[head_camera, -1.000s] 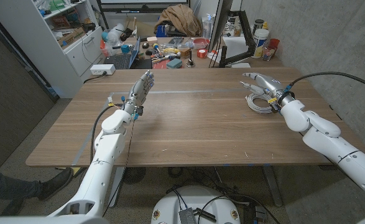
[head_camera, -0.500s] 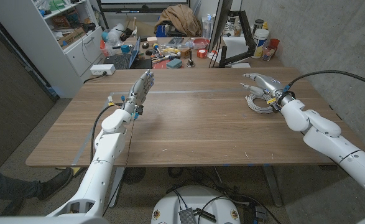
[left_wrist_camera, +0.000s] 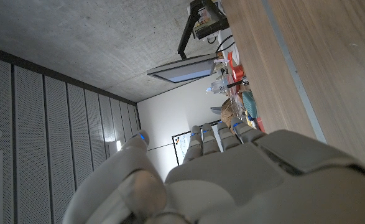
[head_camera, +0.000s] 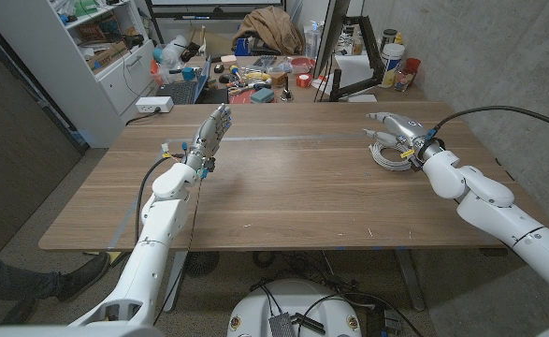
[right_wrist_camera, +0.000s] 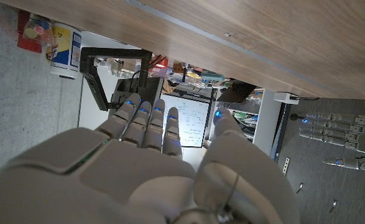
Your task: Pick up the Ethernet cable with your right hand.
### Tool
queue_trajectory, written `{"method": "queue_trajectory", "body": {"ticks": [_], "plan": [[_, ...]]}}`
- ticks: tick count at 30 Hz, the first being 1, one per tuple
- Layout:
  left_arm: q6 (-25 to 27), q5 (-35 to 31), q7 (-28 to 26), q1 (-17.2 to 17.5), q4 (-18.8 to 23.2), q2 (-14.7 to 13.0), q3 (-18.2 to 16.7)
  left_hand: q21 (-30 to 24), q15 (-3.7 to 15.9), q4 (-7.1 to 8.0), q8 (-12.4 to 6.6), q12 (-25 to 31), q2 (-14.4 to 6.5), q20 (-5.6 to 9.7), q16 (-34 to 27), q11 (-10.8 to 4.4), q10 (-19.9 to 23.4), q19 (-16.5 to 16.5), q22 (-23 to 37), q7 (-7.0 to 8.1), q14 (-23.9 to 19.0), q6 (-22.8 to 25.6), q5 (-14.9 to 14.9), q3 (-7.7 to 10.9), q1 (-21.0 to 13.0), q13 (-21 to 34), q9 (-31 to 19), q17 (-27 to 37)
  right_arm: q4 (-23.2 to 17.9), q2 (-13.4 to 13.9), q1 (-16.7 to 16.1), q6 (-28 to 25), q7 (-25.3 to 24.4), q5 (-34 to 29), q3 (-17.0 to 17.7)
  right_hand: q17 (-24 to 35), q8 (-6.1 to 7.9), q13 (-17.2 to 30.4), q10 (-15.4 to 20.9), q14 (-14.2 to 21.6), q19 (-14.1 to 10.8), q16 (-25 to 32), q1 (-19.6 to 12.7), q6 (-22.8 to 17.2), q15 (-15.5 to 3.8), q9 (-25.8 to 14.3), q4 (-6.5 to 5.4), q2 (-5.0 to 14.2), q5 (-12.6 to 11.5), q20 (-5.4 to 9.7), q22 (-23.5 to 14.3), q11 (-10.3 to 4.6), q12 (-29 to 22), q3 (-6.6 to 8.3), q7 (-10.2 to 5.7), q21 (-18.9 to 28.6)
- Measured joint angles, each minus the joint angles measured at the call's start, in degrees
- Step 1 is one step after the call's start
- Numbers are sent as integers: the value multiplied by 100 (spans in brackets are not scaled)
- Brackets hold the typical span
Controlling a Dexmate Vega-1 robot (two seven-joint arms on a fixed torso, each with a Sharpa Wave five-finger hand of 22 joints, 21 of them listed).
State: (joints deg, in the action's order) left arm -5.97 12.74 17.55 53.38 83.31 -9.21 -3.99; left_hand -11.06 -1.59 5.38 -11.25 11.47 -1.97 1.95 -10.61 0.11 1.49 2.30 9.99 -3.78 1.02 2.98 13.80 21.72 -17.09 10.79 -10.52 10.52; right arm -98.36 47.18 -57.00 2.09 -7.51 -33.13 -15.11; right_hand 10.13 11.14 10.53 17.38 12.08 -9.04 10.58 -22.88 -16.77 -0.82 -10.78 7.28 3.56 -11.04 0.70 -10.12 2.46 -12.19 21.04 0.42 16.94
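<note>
The Ethernet cable (head_camera: 387,155) is a pale coil lying on the wooden table (head_camera: 283,187) near its far right corner. My right hand (head_camera: 396,127) hovers well above the coil with its fingers stretched out and apart, holding nothing; the hand hides part of the coil. In the right wrist view the palm of that hand (right_wrist_camera: 151,162) shows with its fingers spread. My left hand (head_camera: 212,132) stands raised over the far left of the table, fingers straight and empty. The left wrist view shows it (left_wrist_camera: 232,168) the same way.
Behind the table's far edge lie a white power strip (head_camera: 154,104), a black monitor stand (head_camera: 351,86), cans (head_camera: 392,65) and a cluttered bench with a brown cloth (head_camera: 269,28). White shelves (head_camera: 115,56) stand at the back left. A thin tape line (head_camera: 283,138) crosses the tabletop.
My right hand has sunk slightly toward the coil. The left arm has not moved.
</note>
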Motion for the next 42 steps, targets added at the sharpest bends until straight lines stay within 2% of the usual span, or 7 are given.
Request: {"method": "queue_trajectory", "body": {"ticks": [8,24,42], "plan": [[10,-8,-3,1,13,-11,-2,0,0,-18,0,0,0,0,0,0,0,0,0,0,0,0,0,-18,0,0,0,0,-64,35,-19,-96,74,-48,-17,0,0,0,0,0,20,0,-61,31,0,0,71,-61,0,-20,0,0,0,-24,31,-44],[26,-21,3,1,37,-36,1,0,0,-18,0,0,0,0,0,0,0,-1,0,0,0,0,0,-18,0,0,0,0,-175,56,-110,-310,129,-92,-19,1,0,0,-32,-31,-21,0,-129,72,31,0,87,-129,-42,-125,-1,32,0,-40,-11,-65],[28,-6,26,14,20,-36,-10,0,0,-33,0,0,0,0,0,0,0,0,0,0,0,-1,0,-33,0,0,0,0,-326,113,-192,-599,275,-168,-10,1,0,0,-63,-10,-52,0,-172,154,53,0,134,-265,-62,-154,-1,0,0,-87,-32,-110]]}}
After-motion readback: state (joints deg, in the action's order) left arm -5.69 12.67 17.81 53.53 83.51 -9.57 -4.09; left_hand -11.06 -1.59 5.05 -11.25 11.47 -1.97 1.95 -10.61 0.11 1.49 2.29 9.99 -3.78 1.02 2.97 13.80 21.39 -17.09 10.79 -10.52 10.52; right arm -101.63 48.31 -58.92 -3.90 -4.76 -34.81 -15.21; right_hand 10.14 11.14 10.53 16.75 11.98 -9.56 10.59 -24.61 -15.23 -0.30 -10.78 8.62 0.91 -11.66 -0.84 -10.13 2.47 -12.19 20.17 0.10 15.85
